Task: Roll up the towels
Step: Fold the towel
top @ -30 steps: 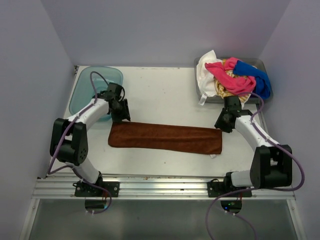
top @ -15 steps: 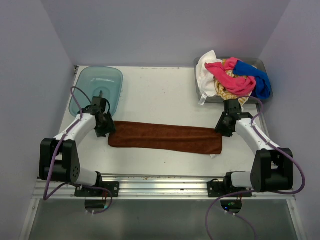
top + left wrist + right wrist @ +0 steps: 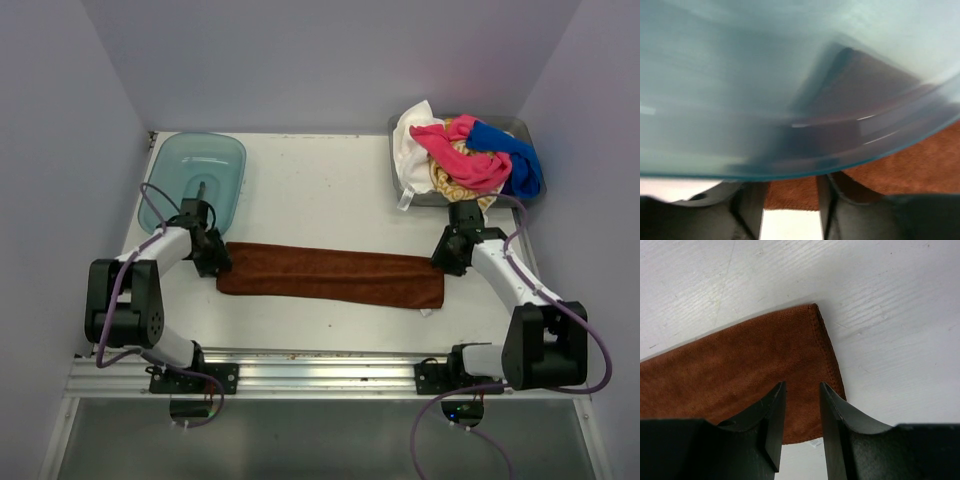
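Jaws apart, the left gripper [image 3: 790,206] is hovering at the towel's [image 3: 330,277] left edge by the basin [image 3: 165,178], the right gripper [image 3: 801,407] over its right edge.

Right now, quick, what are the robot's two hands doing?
Left gripper: open, holding nothing, at the rust-brown towel.
Right gripper: open, holding nothing, over that towel's other end.

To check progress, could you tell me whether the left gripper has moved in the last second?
Yes. The left gripper has come toward the near-left, from the brown towel's far-left corner to its left end.
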Motion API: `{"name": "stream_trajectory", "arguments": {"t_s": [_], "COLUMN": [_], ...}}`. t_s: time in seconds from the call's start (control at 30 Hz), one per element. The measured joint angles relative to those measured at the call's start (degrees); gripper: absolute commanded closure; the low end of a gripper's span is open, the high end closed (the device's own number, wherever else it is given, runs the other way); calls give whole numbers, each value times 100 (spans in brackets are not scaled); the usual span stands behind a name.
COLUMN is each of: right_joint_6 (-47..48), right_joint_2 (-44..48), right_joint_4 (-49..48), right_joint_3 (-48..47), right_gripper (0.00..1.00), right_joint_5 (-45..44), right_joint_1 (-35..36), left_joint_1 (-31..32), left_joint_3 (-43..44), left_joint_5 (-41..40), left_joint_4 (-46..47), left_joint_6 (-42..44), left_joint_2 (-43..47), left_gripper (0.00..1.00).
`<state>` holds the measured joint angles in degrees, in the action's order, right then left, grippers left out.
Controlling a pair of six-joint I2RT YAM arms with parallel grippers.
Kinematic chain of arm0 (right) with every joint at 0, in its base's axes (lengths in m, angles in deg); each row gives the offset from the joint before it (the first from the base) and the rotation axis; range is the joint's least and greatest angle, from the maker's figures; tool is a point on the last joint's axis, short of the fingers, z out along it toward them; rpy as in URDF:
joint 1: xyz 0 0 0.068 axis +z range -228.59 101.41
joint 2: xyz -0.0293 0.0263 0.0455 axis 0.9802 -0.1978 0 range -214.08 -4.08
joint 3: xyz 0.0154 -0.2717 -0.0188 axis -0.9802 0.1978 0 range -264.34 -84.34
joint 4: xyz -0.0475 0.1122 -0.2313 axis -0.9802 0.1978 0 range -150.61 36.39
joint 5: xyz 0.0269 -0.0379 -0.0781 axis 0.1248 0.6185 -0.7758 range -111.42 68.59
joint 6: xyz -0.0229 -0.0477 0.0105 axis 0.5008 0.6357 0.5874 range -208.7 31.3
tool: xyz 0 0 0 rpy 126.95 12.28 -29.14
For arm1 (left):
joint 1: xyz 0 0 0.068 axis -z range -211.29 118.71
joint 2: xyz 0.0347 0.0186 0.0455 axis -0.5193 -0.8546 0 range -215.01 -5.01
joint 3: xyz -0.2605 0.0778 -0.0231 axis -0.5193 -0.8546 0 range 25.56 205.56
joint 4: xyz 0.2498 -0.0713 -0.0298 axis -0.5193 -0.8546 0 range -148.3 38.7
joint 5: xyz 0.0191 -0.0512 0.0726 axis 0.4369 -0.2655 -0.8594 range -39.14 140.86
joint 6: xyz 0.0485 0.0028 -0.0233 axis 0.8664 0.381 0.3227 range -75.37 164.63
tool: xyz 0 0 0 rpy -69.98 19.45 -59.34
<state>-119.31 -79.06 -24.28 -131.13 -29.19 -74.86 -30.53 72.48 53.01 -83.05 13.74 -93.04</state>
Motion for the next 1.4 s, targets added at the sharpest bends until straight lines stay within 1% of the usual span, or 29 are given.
{"name": "stream_trajectory", "arguments": {"t_s": [0.03, 0.07, 0.1, 0.13, 0.3, 0.43, 0.53, 0.63, 0.73, 0.83, 1.17, 1.4], "right_joint_6": [0, 0, 0, -2, -4, 26, 68, 92, 122, 136, 122, 63], "right_joint_2": [13, 22, 26, 28, 28, 11, -44, -52, -68, -140, -901, -898], "right_joint_4": [4, 9, 11, 11, 24, 81, 168, 205, 210, 192, -162, -302], "right_joint_3": [11, 20, 22, 22, 22, 20, 20, 20, 22, 57, 282, 291], "right_gripper": [63, 63, 63, 63, 62, 63, 63, 63, 63, 64, 65, 66], "right_joint_5": [0, 0, -2, 0, -13, -17, 9, 70, 138, 164, 348, 400], "right_joint_1": [-2, -2, 0, -2, -13, -98, -140, -131, -98, -72, 46, 229], "left_joint_1": [0, 0, 0, 0, 2, 4, 4, 4, 4, 4, 4, 4], "left_joint_3": [-2, -26, -68, -120, -286, -411, -188, 232, 546, 656, 693, 721], "left_joint_5": [79, 179, 282, 404, 905, 1005, 977, 962, 962, 962, 938, 933], "left_joint_4": [85, 201, 323, 437, 691, 463, 256, 212, 205, 181, -48, -101], "left_joint_6": [-4, -7, -28, -37, -2, 42, 83, 179, 258, 310, 372, 461], "left_joint_2": [-11, -15, -17, -22, 72, 660, 1211, 1436, 1440, 1434, 1390, 1388], "left_gripper": [65, 83, 95, 100, 100, 100, 100, 100, 100, 100, 100, 100]}}
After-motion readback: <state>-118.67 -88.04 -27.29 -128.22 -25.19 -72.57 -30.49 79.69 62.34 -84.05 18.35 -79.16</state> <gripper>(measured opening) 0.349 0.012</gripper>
